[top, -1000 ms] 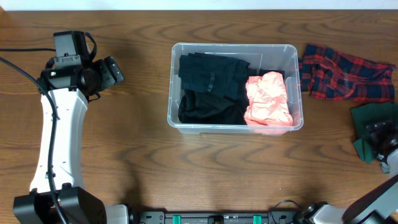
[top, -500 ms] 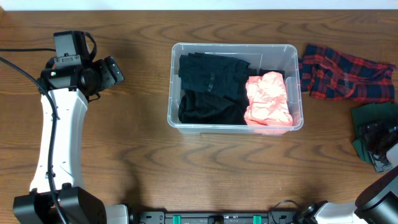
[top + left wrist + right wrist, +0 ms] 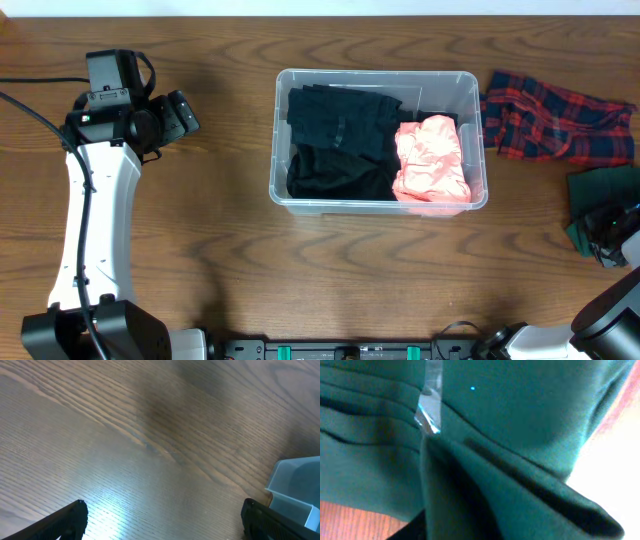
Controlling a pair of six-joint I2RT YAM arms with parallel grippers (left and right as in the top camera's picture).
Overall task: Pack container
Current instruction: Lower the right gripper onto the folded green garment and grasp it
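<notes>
Overhead: red plaid cloth (image 3: 555, 122) just beside container (image 3: 378, 203), green cloth (image 3: 598, 190) nearby.

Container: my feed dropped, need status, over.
Left gripper open, empty. Right gripper down on green cloth, grip unclear. Container holds black clothes and pink garment; red plaid cloth beside it. Opening unobstructed.

Wood table (image 3: 350, 270), container (image 3: 378, 204), plaid cloth (image 3: 555, 125), green cloth (image 3: 598, 190)

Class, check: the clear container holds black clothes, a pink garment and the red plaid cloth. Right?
No: the overhead view shows the red plaid cloth outside the container, on the table; black clothes and pink garment are inside.
</notes>
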